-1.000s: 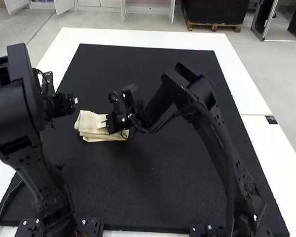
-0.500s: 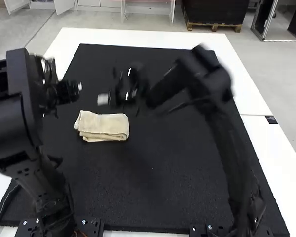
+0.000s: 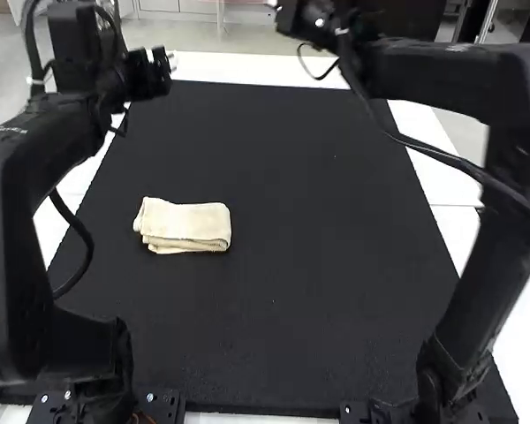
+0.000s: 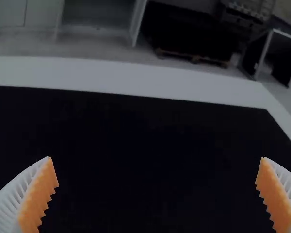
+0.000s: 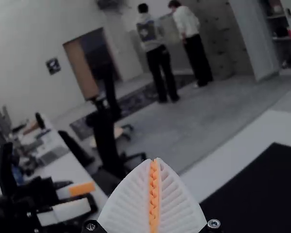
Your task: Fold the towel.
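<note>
The cream towel lies on the black mat, left of its middle, folded into a small flat rectangle with layered edges at its near side. Nothing touches it. Up over the mat's far left corner is my left gripper; in the left wrist view the left gripper is open, its orange pads far apart with no cloth between them. My right gripper is held high beyond the mat's far edge. In the right wrist view the right gripper is shut, its pads meeting with nothing between.
The black mat covers most of the white table, whose border runs around it. The left arm stands along the mat's left side, and the right arm arches over the right side.
My right gripper has left the towel, rising and moving away past the mat's far edge. My left gripper has moved up and farther forward. The towel lies as before.
</note>
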Controlling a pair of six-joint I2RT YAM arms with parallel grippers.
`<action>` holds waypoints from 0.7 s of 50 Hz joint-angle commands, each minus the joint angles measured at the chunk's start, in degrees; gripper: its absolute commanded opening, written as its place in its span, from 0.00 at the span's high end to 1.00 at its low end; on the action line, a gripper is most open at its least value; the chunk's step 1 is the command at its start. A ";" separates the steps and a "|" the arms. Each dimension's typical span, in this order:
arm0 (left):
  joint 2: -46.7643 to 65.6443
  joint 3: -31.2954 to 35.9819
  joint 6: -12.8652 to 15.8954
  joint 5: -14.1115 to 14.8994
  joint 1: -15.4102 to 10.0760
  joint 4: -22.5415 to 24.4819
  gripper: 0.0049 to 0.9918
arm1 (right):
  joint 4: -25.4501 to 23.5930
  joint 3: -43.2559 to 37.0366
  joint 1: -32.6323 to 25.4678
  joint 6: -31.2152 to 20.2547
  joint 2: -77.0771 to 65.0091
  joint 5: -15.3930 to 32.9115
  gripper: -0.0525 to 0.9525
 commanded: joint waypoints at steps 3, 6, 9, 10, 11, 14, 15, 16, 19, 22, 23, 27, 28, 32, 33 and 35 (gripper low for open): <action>-4.37 3.12 -1.46 -1.07 -0.43 -0.68 0.04 | 2.53 -4.96 -6.50 5.93 -11.59 1.11 0.95; -6.13 3.12 -1.46 -1.16 -0.96 -0.24 0.04 | 2.88 -6.80 -9.58 6.98 -15.99 1.02 0.95; -7.97 2.94 -1.55 -1.69 -1.66 0.38 0.04 | 2.88 -8.56 -12.48 7.95 -20.82 0.84 0.95; -8.59 2.94 -1.55 -1.95 -1.84 0.64 0.04 | 2.88 -9.09 -13.27 8.13 -22.23 0.76 0.95; -9.29 2.94 -1.46 -2.22 -1.93 0.82 0.04 | 2.88 -9.53 -14.06 8.13 -23.63 0.76 0.95; -11.31 2.94 -1.46 -3.27 -2.45 1.08 0.04 | 3.06 -10.93 -16.61 8.21 -27.85 0.23 0.95; -11.75 2.94 -1.55 -3.45 -2.54 1.08 0.04 | 3.15 -11.46 -17.40 8.39 -28.82 -0.04 0.95; -12.37 2.85 -1.55 -3.54 -2.63 1.17 0.04 | 3.32 -11.99 -18.37 8.48 -29.87 -0.21 0.95; -14.48 2.68 -1.90 -3.80 -2.98 1.17 0.04 | 4.20 -14.80 -22.15 10.15 -33.56 -1.53 0.95; -17.03 1.80 -2.16 -4.24 -3.16 1.26 0.04 | 5.17 -18.14 -25.84 11.12 -38.05 -2.06 0.95; -17.82 1.45 -2.25 -4.41 -3.25 1.34 0.04 | 5.43 -19.28 -26.80 11.29 -39.19 -2.23 0.95; -21.60 -1.37 -2.87 -4.68 -3.42 3.28 0.04 | 6.93 -23.94 -30.85 12.79 -45.08 -3.20 0.95; -22.56 -2.07 -3.04 -4.85 -3.42 4.07 0.04 | 6.93 -25.00 -31.73 12.87 -46.57 -3.55 0.95; -27.13 -5.41 -4.36 -4.77 -3.16 5.74 0.04 | 7.02 -29.48 -34.45 14.19 -53.25 -4.96 0.95; -28.54 -6.38 -4.54 -4.68 -3.25 6.00 0.04 | 6.93 -30.62 -34.89 14.46 -54.83 -5.57 0.95; -31.53 -8.40 -4.54 -4.68 -3.42 6.88 0.04 | 7.10 -33.08 -35.33 14.81 -57.91 -5.92 0.95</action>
